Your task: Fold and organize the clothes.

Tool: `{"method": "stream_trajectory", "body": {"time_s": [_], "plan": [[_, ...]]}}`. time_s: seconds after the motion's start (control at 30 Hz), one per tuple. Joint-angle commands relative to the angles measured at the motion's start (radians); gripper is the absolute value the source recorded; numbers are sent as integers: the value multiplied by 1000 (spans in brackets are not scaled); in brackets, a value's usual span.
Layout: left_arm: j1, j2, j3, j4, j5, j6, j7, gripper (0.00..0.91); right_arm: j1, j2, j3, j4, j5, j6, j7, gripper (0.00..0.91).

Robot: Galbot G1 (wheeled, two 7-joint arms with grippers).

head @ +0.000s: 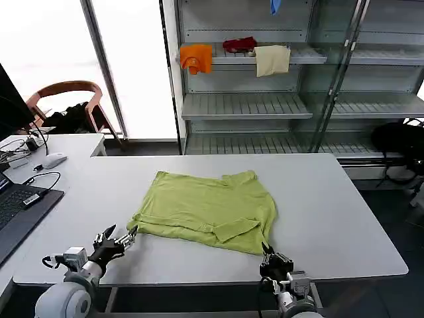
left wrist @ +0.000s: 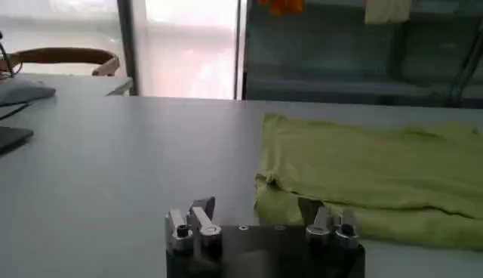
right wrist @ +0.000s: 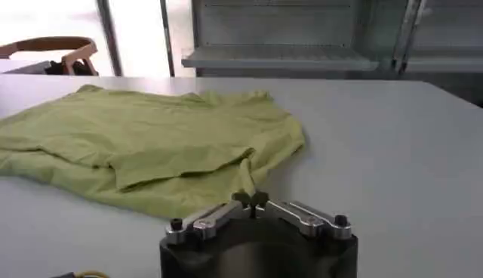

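Shelving with orange, red and cream cloths stood behind our grey table (head: pixel 344 218). Mid-frame lay the T-shirt (head: pixel 209 209), rumpled and partly folded. Our left gripper (head: pixel 130 234), jaws spread, hovered just beside its lower-left corner; our right gripper (head: pixel 268 252), jaws pinched together on the cloth, sat at its lower-right hem. We judged grasping came next: the left still needed a cloth edge.

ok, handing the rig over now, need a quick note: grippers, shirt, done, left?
Left gripper: open, at the T-shirt's near left corner, not gripping.
Right gripper: shut, holding cloth, at the near right hem.
T-shirt: on the table, mid-front, one sleeve folded in, otherwise rumpled.
Done: partial sleeve fold at most.
Left: the folding proper, then tidying away.
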Motion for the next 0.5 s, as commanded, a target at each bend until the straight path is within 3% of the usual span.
{"method": "stream_trajectory", "body": {"time_s": [0.03,0.5], "plan": [[-70,0,37,51,-11,20,1,10,-10,1,0,5,-9,1,0,0],[-61,3,41,58,-30,-10,24,0,10,4,-7,-7,-10,0,1,0]]}}
